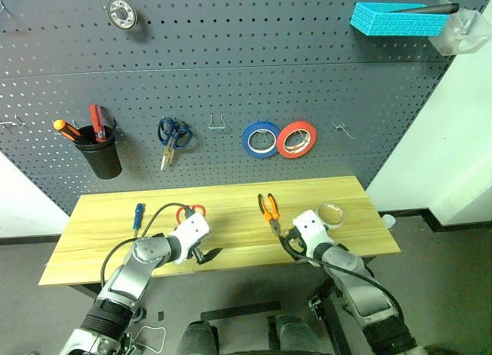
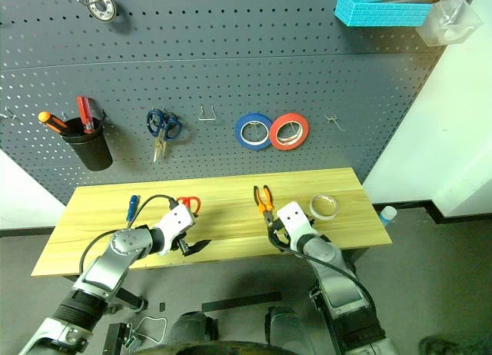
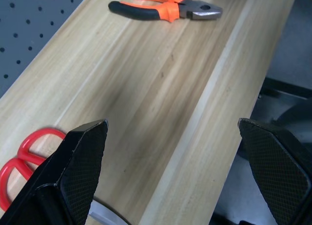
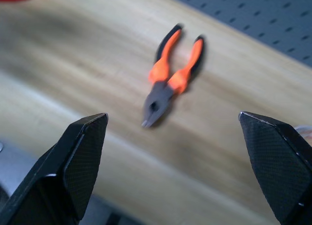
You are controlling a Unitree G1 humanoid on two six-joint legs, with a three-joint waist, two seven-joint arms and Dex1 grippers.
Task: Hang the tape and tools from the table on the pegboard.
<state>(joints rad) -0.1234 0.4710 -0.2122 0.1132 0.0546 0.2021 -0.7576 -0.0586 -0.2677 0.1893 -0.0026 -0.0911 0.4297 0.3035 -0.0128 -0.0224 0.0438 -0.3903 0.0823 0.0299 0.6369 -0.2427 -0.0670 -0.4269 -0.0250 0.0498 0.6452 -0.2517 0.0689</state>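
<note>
On the table [image 1: 231,197], a long pale wood-grain slab with lengthwise plank seams, the task items lie flat. Orange-handled pliers [image 1: 269,210] with black grips and dull metal jaws sit right of centre, jaws toward the near edge. Whitish semi-clear tape roll [image 1: 330,213] lies just right of the pliers, near the right end. Red-handled scissors [image 1: 191,211] lie left of centre, the loops partly hidden behind the left arm. Slim blue-handled screwdriver [image 1: 138,214] is just left of them.

Pegboard [image 1: 231,78] behind: dark grey, regular hole grid, bare wire hooks. On it a black cup [image 1: 102,151] with red and orange handles, blue-handled scissors [image 1: 174,137], a blue tape roll [image 1: 260,138] and a red tape roll [image 1: 297,138] side by side.

Left gripper [image 1: 206,253] hovers at the near edge in front of the red scissors, angled down and rightward, textured black fingers [image 3: 80,161] spread wide, nothing between them. Right gripper [image 1: 290,240] sits just short of the pliers, tilted down, also wide open and empty.
</note>
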